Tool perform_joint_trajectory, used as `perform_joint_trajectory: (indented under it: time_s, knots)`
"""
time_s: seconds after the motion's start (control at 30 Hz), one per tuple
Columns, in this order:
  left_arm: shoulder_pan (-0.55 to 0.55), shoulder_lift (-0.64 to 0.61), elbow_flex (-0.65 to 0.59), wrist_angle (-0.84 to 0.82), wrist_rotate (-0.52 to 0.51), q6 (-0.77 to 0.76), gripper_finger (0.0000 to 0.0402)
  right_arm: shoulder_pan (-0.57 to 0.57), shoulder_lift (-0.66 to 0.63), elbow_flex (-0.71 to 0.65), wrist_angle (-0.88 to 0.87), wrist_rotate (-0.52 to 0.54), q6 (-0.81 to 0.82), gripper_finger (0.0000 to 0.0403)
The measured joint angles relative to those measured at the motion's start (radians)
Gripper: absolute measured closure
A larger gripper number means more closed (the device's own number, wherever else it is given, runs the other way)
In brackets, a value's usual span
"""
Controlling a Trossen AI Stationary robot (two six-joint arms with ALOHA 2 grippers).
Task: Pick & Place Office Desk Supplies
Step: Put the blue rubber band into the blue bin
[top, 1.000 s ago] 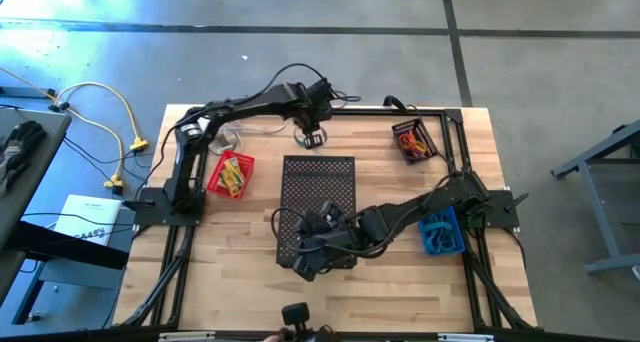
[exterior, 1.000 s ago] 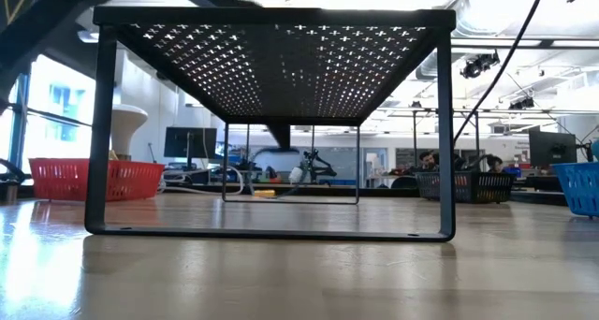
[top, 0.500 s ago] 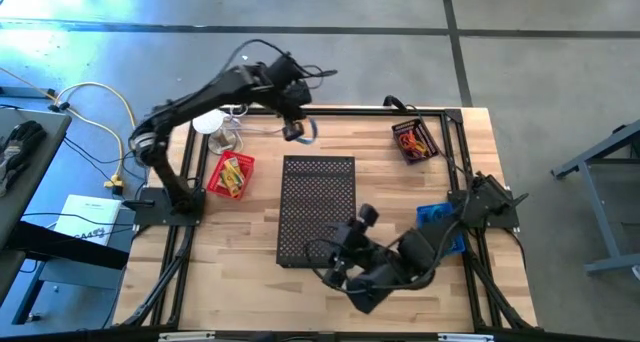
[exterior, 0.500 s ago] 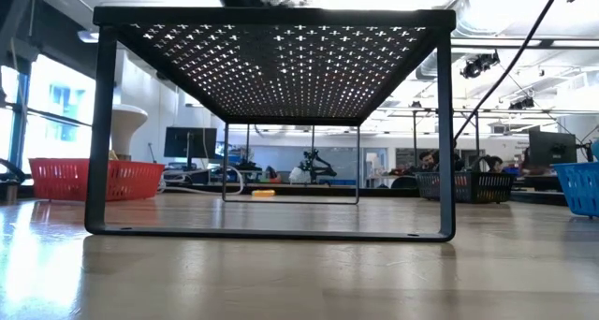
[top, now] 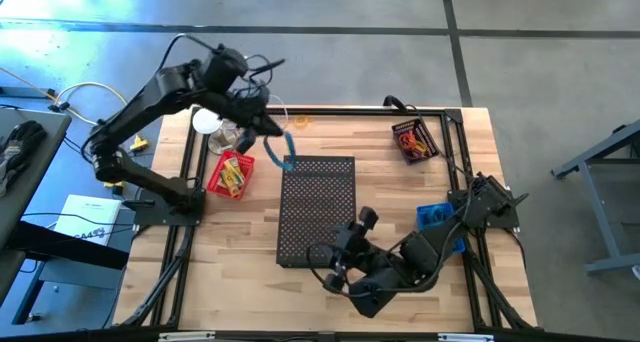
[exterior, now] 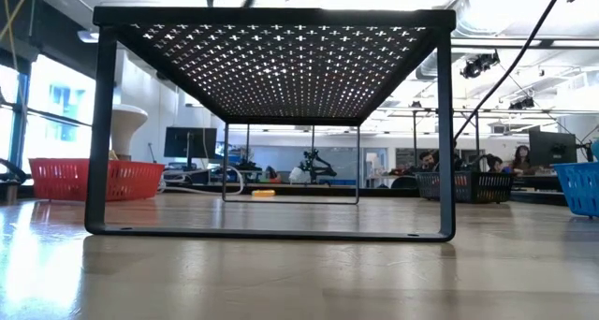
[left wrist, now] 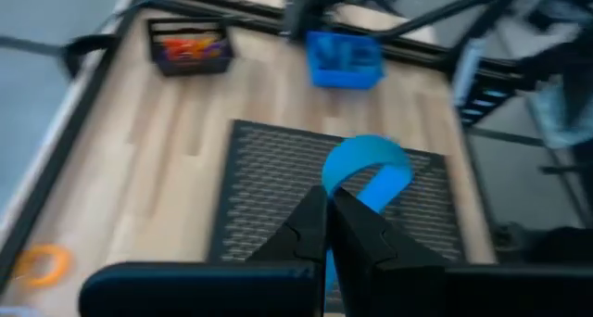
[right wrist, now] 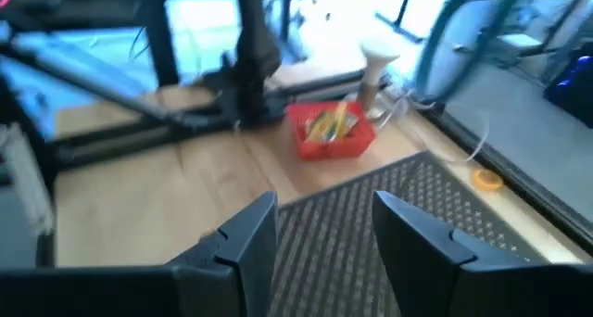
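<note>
My left gripper (top: 273, 148) hangs raised over the far left corner of the black perforated stand (top: 318, 208). It is shut on a blue loop (left wrist: 367, 171), which also shows as the blue loop (top: 284, 150) in the high view. An orange loop (top: 300, 122) lies flat on the table near the far edge; it is the orange loop (left wrist: 42, 261) in the left wrist view. My right gripper (right wrist: 315, 234) is open at the stand's near right corner, my right gripper (top: 332, 263) in the high view, and touches nothing. My left gripper pinches the blue loop between its two shut fingertips, at one spot of the band (left wrist: 345, 198). The fingers come from above, slanting down. The loop is lifted clear and stands out beyond the fingertips, over the stand's top.
A red basket (top: 230, 174) with yellow and red items sits left of the stand. A dark basket (top: 413, 140) of red and orange loops stands at the far right, a blue basket (top: 440, 230) at the right. A tall white flared stand with cords (top: 207, 122) by it stands at the far left corner.
My left gripper rose from the table near the far edge with the blue loop in its fingers and swung toward the table's left side, to the stand's far left corner. My right arm drew back off the stand toward the near edge, then stayed.
</note>
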Motion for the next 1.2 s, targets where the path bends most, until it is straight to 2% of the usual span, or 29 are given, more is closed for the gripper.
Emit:
perform_joint_trajectory:
  time_s: [0.17, 0.27, 0.5, 0.63, 0.73, 0.8, 0.97, 1.2]
  knots:
    - [-0.095, -0.033, 0.0, -0.019, 0.008, -0.053, 0.0401, -0.028, 0.0, 0.0, 0.072, 0.12, -0.03, 0.0237]
    - [-0.156, -0.033, 0.0, -0.022, 0.004, -0.089, 0.0401, -0.055, 0.0, 0.0, 0.101, 0.125, -0.043, 0.0237]
    - [-0.289, -0.019, 0.0, -0.007, -0.016, -0.129, 0.0401, -0.139, 0.009, 0.0, 0.136, 0.018, -0.111, 0.0237]
    - [-0.348, -0.013, 0.0, -0.005, -0.132, -0.142, 0.0401, -0.173, 0.011, -0.001, 0.211, -0.098, -0.182, 0.0237]
    - [-0.371, -0.005, 0.0, -0.006, -0.152, -0.145, 0.0401, -0.192, 0.011, -0.001, 0.27, -0.22, -0.248, 0.0231]
    - [-0.379, -0.004, 0.0, -0.008, -0.153, -0.145, 0.0401, -0.2, 0.011, -0.001, 0.3, -0.239, -0.269, 0.022]
    - [-0.395, -0.003, 0.0, -0.01, -0.154, -0.145, 0.0401, -0.222, 0.011, 0.0, 0.301, -0.209, -0.278, 0.0184]
    - [-0.402, -0.003, 0.0, -0.01, -0.153, -0.141, 0.0401, -0.272, 0.011, 0.0, 0.329, -0.32, -0.278, 0.0145]
